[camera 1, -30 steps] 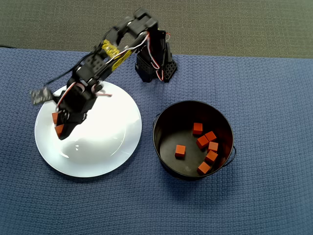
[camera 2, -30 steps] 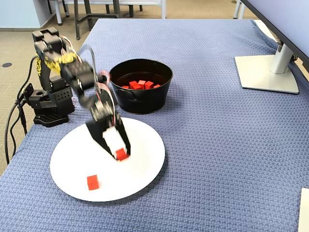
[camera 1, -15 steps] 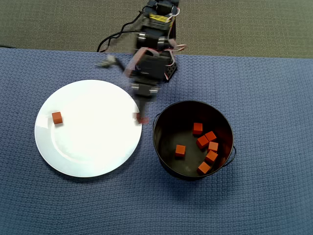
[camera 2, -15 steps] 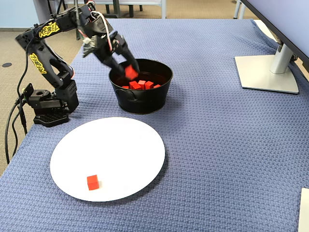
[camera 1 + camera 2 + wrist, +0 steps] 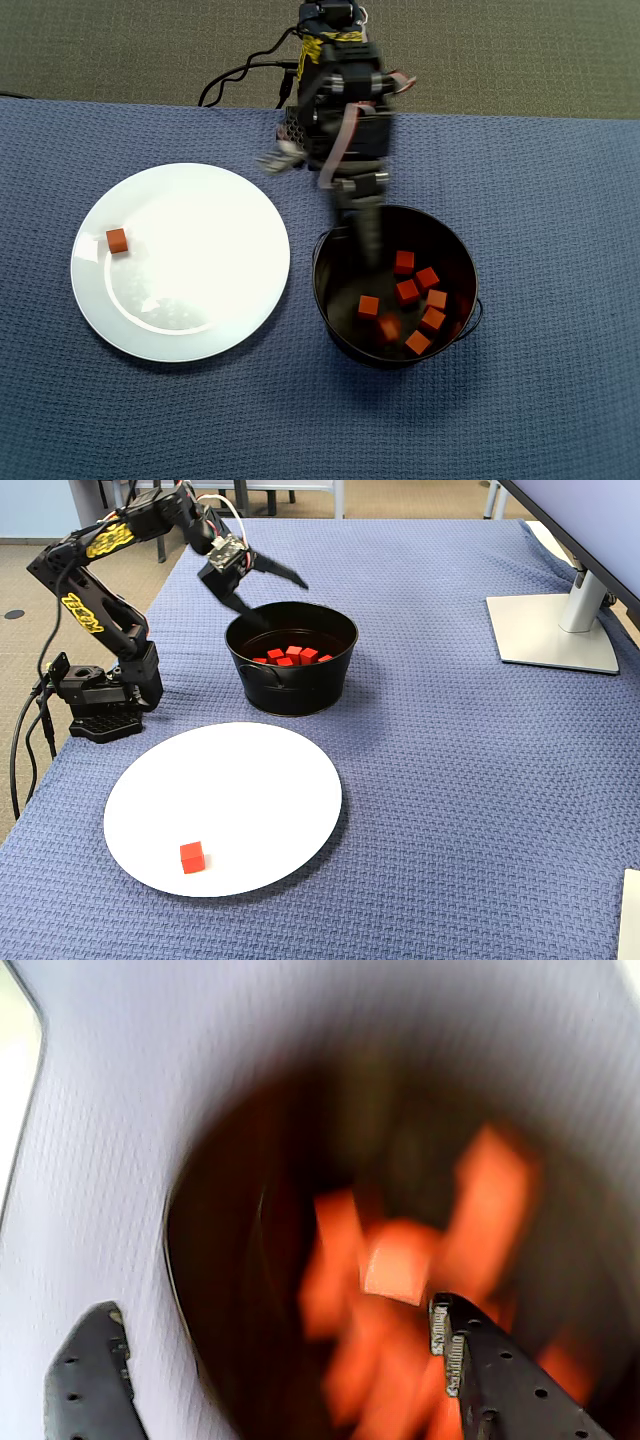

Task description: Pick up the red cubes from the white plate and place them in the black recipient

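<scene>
Your white plate (image 5: pixel 180 262) fills the left half of the overhead view, and the black recipient (image 5: pixel 395 287) sits just beside it at lower centre-right, their rims close but apart. The arm reaches down from the top centre of that view, so the gripper (image 5: pixel 368 238) hangs over the recipient's upper-left rim, with the plate off to its left. One red cube (image 5: pixel 117 241) is left on the plate, near the far left edge in the overhead view and near the lower front edge of the plate in the fixed view (image 5: pixel 192 857), well apart from the gripper. That is the relation your next reach turns on: the cube lies across the whole plate from the tool, so I judge you must swing left and extend. Inside the recipient lie the other red cubes (image 5: pixel 415 298), eight as far as I can count, one of them blurred. The gripper's jaws stand spread wide in the fixed view (image 5: pixel 268 591) and hold nothing; the wrist view shows only blurred orange between them.
</scene>
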`<state>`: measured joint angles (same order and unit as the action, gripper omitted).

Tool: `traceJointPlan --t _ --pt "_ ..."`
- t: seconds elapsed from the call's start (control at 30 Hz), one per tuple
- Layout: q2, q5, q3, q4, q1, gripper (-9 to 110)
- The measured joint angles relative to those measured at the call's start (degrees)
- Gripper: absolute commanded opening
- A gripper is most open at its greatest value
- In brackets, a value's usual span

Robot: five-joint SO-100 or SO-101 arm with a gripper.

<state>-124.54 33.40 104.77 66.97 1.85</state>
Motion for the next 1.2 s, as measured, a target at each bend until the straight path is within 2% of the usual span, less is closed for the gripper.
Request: traceJointPlan --t 0.27,0.4,0.5,0.73,1.2 --pt "7.0 38.6 9.8 -23.2 35.0 30" --pt "12.1 53.4 16.3 -37.4 44.6 31" --pt "15.6 60.2 19.6 -45.7 48.9 30" --pt "24.9 68.8 22.1 -61.7 54.9 30" --pt "39.4 71.0 21.5 -69.6 61.2 30"
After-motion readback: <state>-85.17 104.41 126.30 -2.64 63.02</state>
